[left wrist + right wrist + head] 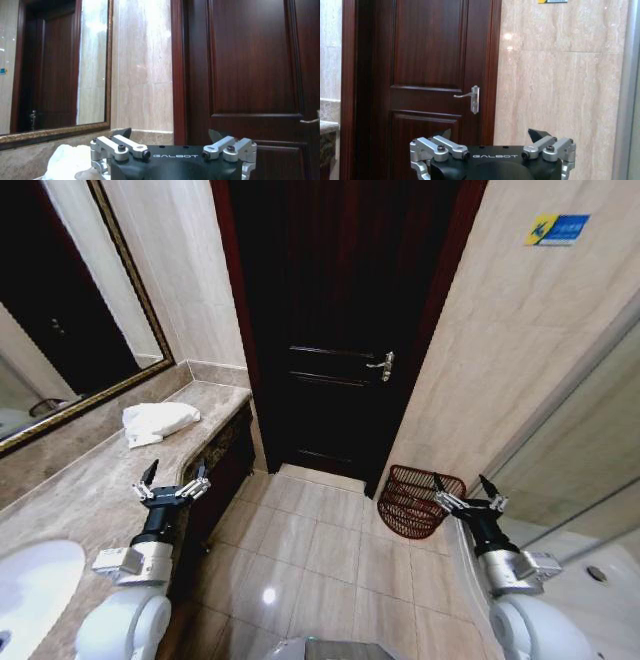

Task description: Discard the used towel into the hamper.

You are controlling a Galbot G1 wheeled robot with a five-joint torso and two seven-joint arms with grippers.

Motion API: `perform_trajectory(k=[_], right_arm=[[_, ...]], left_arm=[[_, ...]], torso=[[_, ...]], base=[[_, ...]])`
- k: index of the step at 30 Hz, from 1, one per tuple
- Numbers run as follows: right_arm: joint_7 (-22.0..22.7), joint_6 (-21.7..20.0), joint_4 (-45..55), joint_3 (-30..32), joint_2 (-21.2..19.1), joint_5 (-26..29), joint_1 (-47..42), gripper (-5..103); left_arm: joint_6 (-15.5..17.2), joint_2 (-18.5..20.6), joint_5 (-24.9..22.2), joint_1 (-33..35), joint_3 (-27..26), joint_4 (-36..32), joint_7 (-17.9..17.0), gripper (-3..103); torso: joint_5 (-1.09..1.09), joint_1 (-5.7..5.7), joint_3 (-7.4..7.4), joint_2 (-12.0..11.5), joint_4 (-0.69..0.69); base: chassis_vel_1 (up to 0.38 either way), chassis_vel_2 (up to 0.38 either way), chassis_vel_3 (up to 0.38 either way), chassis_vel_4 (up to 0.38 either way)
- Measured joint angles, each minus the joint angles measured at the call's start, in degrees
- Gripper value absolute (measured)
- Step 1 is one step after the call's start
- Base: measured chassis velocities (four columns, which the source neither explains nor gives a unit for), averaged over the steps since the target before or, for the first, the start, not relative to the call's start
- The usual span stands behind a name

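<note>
White terry cloth, the used towel (158, 422), lies bunched on the marble tabletop (70, 490) at its far end, close under the framed mirror (60, 350) and near the corner by the dark wooden door (330, 330). The left pincer (172, 478) hovers over the tabletop's front edge, short of the towel, its jaws spread wide and empty; from the left wrist view the towel (67, 163) sits just beside and beyond the fingers. The right pincer (466, 490) is also wide and empty, held up right by the hamper (418, 500), which stands upright on the tiled floor (320, 540) against the wall right of the door. My judgement is that nothing is grasped yet. A shallow pinch may catch only a fold, so the towel could trail and slip off the tabletop edge. The upright hamper presents an open mouth, but a drop could miss it, and the nearby right arm may knock it.
</note>
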Motion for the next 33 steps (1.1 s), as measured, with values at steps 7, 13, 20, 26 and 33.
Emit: perform_trajectory(k=[7,13,20,26,33], right_arm=[[0.0,0.0,-0.2,0.1,-0.1,0.3,0.1,100],[0.0,0.1,-0.1,0.1,-0.1,0.7,0.0,100],[0.0,0.1,-0.2,0.1,-0.1,0.7,0.1,100],[0.0,0.1,-0.3,0.1,-0.2,0.8,0.2,100],[0.1,0.0,-0.3,0.1,-0.2,0.8,0.4,100]], left_arm=[[0.0,0.0,0.5,0.0,0.1,-0.1,0.1,100],[-0.2,0.0,0.7,0.1,0.0,-0.2,0.1,100],[-0.2,-0.1,0.8,0.1,0.0,-0.1,0.2,100],[-0.3,-0.2,0.8,0.1,0.0,0.0,0.2,100],[-0.3,-0.2,0.8,0.0,0.0,0.1,0.3,100]], torso=[[-0.01,0.0,0.0,0.0,0.0],[0.0,0.01,0.0,0.0,0.0],[0.0,0.01,0.0,0.0,0.0],[0.0,0.01,0.0,0.0,0.01],[0.0,0.01,0.0,0.0,0.0]], base=[[-0.089,0.089,0.087,-0.101],[-0.091,0.088,0.088,-0.095],[-0.087,0.071,0.09,-0.082],[-0.085,0.098,0.082,-0.09],[-0.102,0.087,0.086,-0.102]])
